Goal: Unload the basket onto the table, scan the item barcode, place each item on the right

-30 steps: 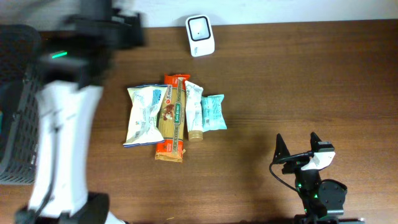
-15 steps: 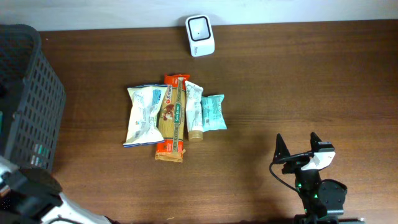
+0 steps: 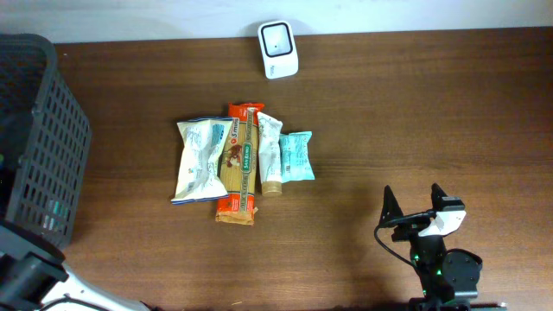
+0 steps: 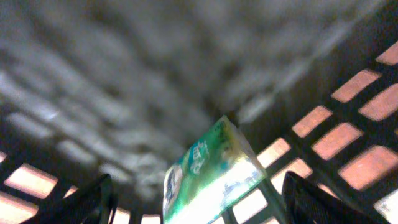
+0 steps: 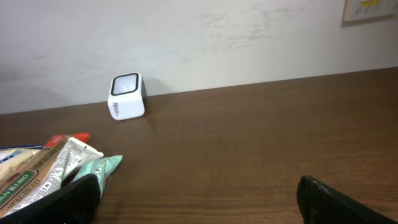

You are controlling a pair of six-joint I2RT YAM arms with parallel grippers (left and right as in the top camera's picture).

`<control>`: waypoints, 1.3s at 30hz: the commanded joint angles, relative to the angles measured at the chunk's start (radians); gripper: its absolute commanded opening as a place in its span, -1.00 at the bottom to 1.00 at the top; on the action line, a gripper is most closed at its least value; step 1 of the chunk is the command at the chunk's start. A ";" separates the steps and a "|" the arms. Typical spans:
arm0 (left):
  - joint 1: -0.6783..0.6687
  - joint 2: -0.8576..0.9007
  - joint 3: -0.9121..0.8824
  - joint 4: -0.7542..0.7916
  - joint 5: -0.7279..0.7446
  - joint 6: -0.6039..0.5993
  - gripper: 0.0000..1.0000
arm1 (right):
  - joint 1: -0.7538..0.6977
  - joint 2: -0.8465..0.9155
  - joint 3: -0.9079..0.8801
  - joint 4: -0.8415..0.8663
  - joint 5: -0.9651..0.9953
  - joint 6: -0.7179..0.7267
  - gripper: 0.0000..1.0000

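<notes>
A green and white packet shows at the lower middle of the left wrist view, lying inside the black mesh basket. My left gripper is open, one finger on each side of the packet and apart from it. The white scanner stands at the table's far edge. Mid-table lie a white-blue bag, an orange pasta pack, a white tube and a teal packet. My right gripper rests open near the front right with nothing between its fingers. No barcode shows.
The basket has mesh walls close around the left gripper, with brown wood showing through the holes. A piece of the left arm shows at the overhead view's bottom-left corner. A pale wall runs behind the scanner.
The left arm swept from the upper left of the overhead view down to the bottom-left corner and mostly out of sight. The right arm and the items on the table stayed still.
</notes>
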 commanded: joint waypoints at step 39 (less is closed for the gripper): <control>-0.494 -0.058 1.048 -0.338 0.000 -0.060 -1.00 | -0.007 -0.007 -0.007 -0.003 -0.001 0.008 0.97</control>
